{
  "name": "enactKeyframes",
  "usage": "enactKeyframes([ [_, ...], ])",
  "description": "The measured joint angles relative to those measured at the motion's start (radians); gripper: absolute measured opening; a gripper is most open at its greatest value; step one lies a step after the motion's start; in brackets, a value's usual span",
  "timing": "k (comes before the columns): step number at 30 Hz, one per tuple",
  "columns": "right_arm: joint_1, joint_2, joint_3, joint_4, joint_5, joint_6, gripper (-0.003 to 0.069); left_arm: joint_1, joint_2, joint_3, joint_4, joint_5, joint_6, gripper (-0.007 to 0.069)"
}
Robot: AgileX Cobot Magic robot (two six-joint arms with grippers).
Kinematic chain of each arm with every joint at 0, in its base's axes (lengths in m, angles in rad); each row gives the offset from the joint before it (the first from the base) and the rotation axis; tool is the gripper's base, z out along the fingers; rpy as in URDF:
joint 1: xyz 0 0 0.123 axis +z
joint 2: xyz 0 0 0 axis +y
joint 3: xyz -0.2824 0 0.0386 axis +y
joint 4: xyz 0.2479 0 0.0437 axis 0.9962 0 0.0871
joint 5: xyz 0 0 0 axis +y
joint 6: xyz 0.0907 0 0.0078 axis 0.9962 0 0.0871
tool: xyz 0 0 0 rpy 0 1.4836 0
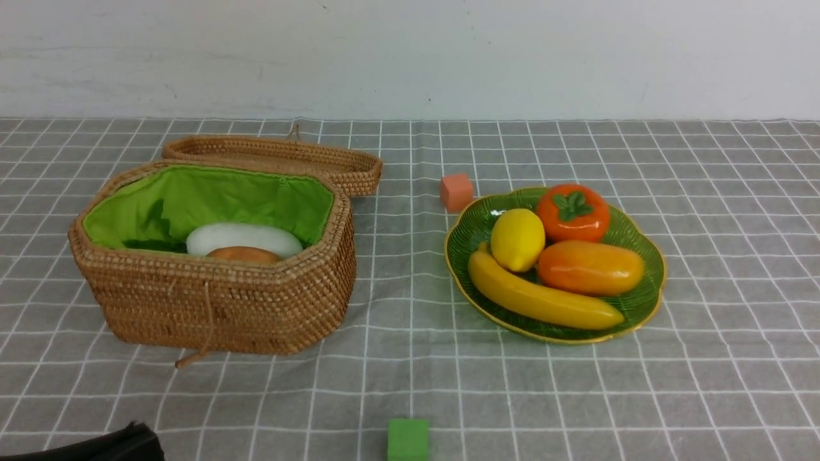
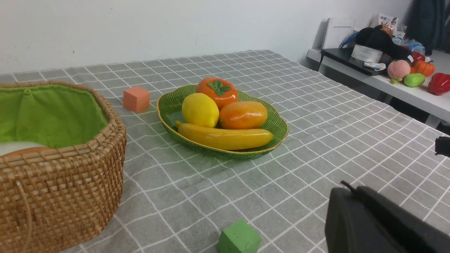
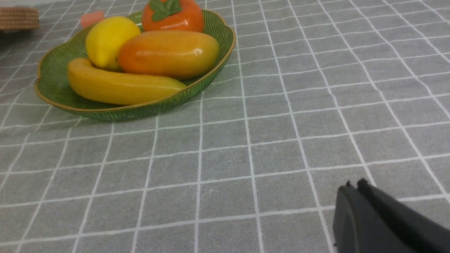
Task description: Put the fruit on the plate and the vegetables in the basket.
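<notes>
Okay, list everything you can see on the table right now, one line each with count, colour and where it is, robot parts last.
basket: one, brown wicker, green lining, lid open, table's left
radish: one, white, inside basket
potato: one, brown, inside basket, in front of radish
plate: one, green, gold rim, table's right
lemon: one, yellow, on plate
persimmon: one, orange, green cap, plate's far side
mango: one, orange-yellow, on plate
banana: one, yellow, plate's near edge
orange cube: one, on cloth behind plate
green cube: one, near table edge, centre
left tool: one, black, shut, empty
right tool: one, black, shut, empty
</notes>
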Motion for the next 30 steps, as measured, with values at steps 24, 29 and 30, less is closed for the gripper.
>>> enactKeyframes([
  [24, 0.0, 0.0, -0.001, 0.004, 0.005, 0.0, -0.0007, 0.074, -0.021, 0.021, 0.047, -0.046, -0.005, -0.0013],
  [29, 0.0, 0.0, -0.001, 0.004, 0.005, 0.0, -0.0003, 0.413, -0.169, 0.125, 0.053, -0.093, -0.027, -0.0013],
  [30, 0.0, 0.0, -0.001, 0.004, 0.005, 0.0, -0.0002, 0.467, -0.203, 0.157, 0.053, -0.095, -0.027, -0.0013],
])
